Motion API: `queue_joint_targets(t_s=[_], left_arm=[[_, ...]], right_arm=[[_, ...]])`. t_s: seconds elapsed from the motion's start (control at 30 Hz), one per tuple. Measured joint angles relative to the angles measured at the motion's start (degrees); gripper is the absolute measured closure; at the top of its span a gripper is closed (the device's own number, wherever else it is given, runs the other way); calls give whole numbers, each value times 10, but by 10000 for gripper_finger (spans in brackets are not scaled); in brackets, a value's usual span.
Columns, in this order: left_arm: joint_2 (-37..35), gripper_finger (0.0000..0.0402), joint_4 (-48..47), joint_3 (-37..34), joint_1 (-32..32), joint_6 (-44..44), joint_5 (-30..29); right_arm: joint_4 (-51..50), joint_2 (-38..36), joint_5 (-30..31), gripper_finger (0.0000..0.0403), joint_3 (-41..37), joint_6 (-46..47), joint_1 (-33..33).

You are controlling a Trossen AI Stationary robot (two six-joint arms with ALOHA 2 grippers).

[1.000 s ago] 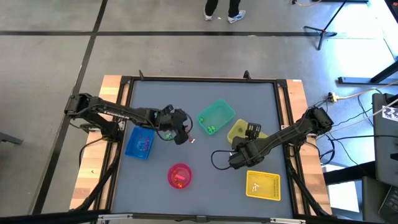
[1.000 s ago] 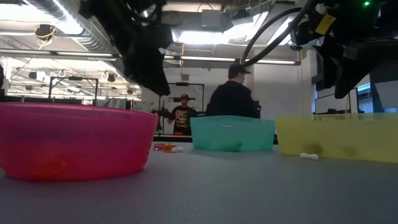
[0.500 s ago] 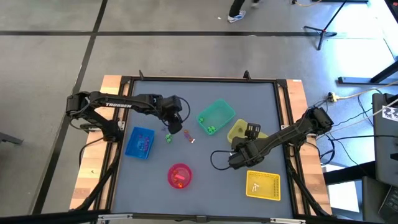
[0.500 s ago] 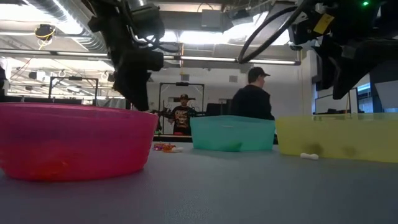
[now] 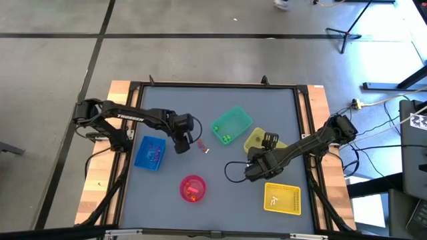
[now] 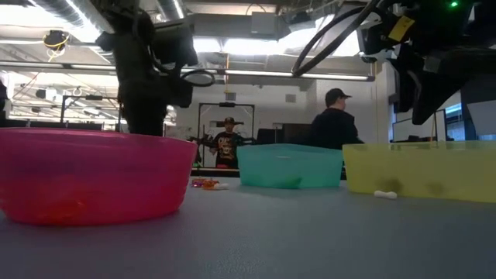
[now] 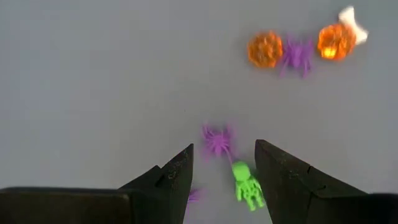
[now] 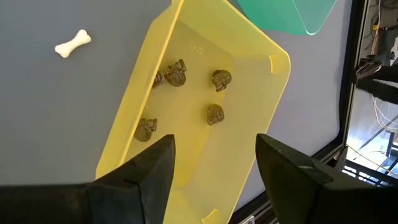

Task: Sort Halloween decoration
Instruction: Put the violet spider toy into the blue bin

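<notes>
My left gripper point(image 5: 180, 145) stands open and points down over loose Halloween decoration on the grey table. In the left wrist view a purple spider point(image 7: 217, 140) and a green skeleton point(image 7: 247, 185) lie on the table between the fingers of my left gripper point(image 7: 222, 163), untouched. Farther off lie two orange pumpkins point(image 7: 265, 49), another purple spider point(image 7: 296, 55) and a white bone point(image 7: 351, 18). My right gripper point(image 5: 251, 171) hangs open over a yellow bin point(image 8: 199, 93) holding several dark skulls point(image 8: 214, 114). A white bone point(image 8: 73, 43) lies beside that bin.
A blue bin point(image 5: 149, 153) stands left of my left gripper, a green bin point(image 5: 232, 125) and a yellow bin point(image 5: 257, 140) at the middle right, another yellow bin point(image 5: 282, 198) near the front right. A pink bowl point(image 5: 193, 188) sits front centre. A person point(image 6: 333, 128) stands behind the table.
My left gripper has gone toward the table's left edge and down, tipping to point more steeply at the table, and now stands over the green skeleton and purple spider. Its fingers stay open. The person behind the table has walked to the right.
</notes>
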Motion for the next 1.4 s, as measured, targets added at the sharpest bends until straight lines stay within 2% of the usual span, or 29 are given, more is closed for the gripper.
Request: queue_joint_targets(t_s=[0.2,0.37,1.1,1.4], left_arm=[[-1,246,58,-35,-11,0,-4],[0,247,117,-70,-11,0,-33],[-2,248,189,-136,-11,-3,-32],[-2,292,194,-148,-11,-5,-25]], right_arm=[[1,0,0,180,0,0,0],[1,0,0,180,0,0,0],[2,0,0,180,0,0,0],[2,0,0,180,0,0,0]])
